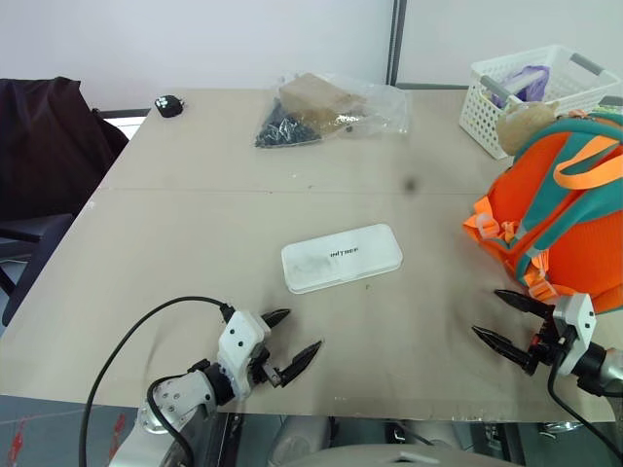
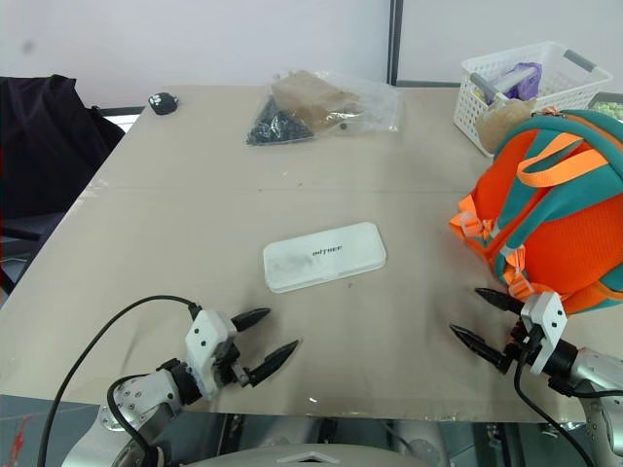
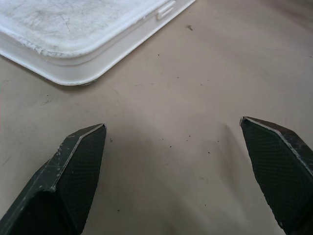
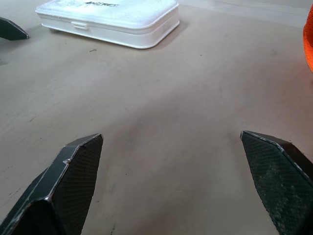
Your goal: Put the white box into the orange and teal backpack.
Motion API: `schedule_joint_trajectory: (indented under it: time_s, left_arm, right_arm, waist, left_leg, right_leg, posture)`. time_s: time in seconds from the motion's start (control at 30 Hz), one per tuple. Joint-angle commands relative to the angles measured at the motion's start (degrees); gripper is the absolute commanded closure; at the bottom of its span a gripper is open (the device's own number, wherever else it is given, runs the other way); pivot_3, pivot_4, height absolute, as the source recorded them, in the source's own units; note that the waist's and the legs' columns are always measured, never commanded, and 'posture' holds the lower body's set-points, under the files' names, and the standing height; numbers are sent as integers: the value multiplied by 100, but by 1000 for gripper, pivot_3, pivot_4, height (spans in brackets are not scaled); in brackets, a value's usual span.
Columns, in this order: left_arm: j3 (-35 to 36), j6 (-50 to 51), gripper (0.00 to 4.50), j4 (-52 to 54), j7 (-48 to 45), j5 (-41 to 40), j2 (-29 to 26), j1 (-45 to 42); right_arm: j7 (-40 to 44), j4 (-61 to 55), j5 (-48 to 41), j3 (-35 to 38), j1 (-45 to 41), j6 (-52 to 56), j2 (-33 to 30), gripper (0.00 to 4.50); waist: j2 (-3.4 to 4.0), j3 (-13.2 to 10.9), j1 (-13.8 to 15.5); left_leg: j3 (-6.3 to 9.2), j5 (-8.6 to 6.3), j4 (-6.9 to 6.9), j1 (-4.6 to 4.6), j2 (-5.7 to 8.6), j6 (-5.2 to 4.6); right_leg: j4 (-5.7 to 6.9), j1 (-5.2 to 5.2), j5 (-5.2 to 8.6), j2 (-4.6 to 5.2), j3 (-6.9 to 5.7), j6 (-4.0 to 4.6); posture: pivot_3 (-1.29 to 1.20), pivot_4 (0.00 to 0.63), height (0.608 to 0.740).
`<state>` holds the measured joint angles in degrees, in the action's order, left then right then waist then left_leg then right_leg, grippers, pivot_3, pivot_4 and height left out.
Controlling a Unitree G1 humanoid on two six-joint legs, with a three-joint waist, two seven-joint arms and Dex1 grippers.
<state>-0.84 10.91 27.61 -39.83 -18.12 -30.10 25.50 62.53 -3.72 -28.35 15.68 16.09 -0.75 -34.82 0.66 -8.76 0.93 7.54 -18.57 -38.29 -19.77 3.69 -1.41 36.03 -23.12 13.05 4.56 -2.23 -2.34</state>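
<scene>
Centrally on the beige surface (image 1: 195, 204) lies the flat, elongated white plastic box (image 1: 342, 257) with rounded corners and small dark lettering on its lid. It rests flat, long axis running left to right and slightly skewed, with the right end farther away. Nothing touches it.

At the right edge of the surface stands the small bright orange fabric backpack (image 1: 565, 209) with teal trim and orange webbing straps. Its domed top points toward the far side. The backpack and the white box are well apart, with bare surface between them.

The left tool (image 1: 290, 343) sits near the front edge, on the near-left side of the white box. Its two black fingers are spread wide and grasp nothing. In the left wrist view, the rounded corner of the white box (image 3: 73, 39) lies just beyond the fingertips (image 3: 85, 147), not touching them.

The right tool (image 1: 498, 316) sits near the front edge at the right, just beside the lower part of the backpack. Its fingers are also spread wide and empty.

Farther out, a white slatted plastic basket (image 1: 531, 92) stands at the far right, behind the backpack. A clear plastic bag (image 1: 326, 107) holding dark items and a brown piece lies at the far centre. A small black object (image 1: 169, 105) lies at the far left.
</scene>
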Motion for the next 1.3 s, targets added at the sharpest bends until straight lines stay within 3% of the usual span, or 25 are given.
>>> schedule_joint_trajectory:
  time_s: [0.03,0.47,0.57,0.67,0.77,0.83,0.93,1.0,1.23,1.27,1.3]
  left_arm:
    - [110,-49,0,-1,-86,-74,-58,55]
    - [446,234,0,-107,-479,-646,-183,-91]
    - [692,677,0,-43,-419,-916,-303,-38]
    - [1304,1518,0,-27,-469,-1915,-521,-137]
    - [2128,2825,0,-416,-908,-3644,-1076,-422]
    - [2332,3475,0,-847,-1205,-4109,-1518,-699]
    - [2069,4354,0,-1634,-2029,-4268,-2343,-1234]
    - [1768,4882,0,-2368,-2065,-4248,-2504,-1999]
    - [408,6124,0,-4357,-1807,-3425,-1976,-4715]
    - [275,6146,0,-4516,-1859,-3295,-1915,-4951]
    - [181,6197,0,-4652,-1910,-3210,-1862,-5151]
  right_arm:
    - [-145,-222,137,-76,110,-263,172,50]
    - [-569,-565,242,-247,519,-399,521,50]
    - [-893,-711,242,-326,466,94,489,50]
    - [-1396,-1142,96,-460,256,841,518,50]
    - [-1789,-1624,-448,-584,-190,1815,539,50]
    - [-2119,-1750,-784,-613,-586,2441,595,50]
    - [-2318,-1608,-868,-769,-1219,2817,728,50]
    - [-2372,-1392,-855,-879,-1593,2924,859,50]
    - [-2784,-427,141,-1317,-2510,2401,1190,50]
    - [-2892,-346,347,-1408,-2603,2266,1262,608]
    - [-3001,-292,529,-1526,-2688,2212,1339,830]
  waist:
    - [0,0,1]
    - [-3,-6,-5]
    - [-4,-6,-8]
    - [-5,-6,-18]
    - [-27,-19,-28]
    - [-26,-22,-25]
    - [-35,-27,-25]
    - [-37,-29,-20]
    - [-70,-37,-43]
    - [-69,-37,-58]
    - [-69,-36,-91]
  left_leg:
    - [0,0,0,0,0,0]
    - [-7,8,0,-1,-3,14]
    - [-8,8,0,-1,-3,15]
    - [-9,8,1,2,-6,15]
    - [-16,-1,-1,-2,-11,-2]
    - [-19,0,-2,-3,-10,0]
    - [-24,2,-3,2,-4,3]
    - [-30,6,-3,2,-1,10]
    - [-54,17,-9,4,9,28]
    - [-54,18,-10,1,10,29]
    - [-56,18,-9,1,9,30]
  right_leg:
    - [0,0,0,0,0,0]
    - [1,-6,0,-4,8,0]
    - [1,-6,0,-4,8,0]
    - [10,-8,0,-6,10,2]
    - [38,-30,1,-10,18,3]
    - [59,-45,2,-12,22,5]
    - [70,-46,2,-44,26,5]
    - [73,-51,1,-50,32,5]
    - [78,-61,-3,-49,47,1]
    - [79,-65,-4,-48,49,1]
    - [80,-70,-4,-47,56,1]
  posture:
    - [0,150,740]
    - [0,150,740]
    - [0,150,740]
    - [0,150,740]
    - [0,150,740]
    - [0,150,740]
    - [0,150,740]
    - [0,150,740]
    - [0,150,740]
    - [0,150,740]
    - [0,150,740]
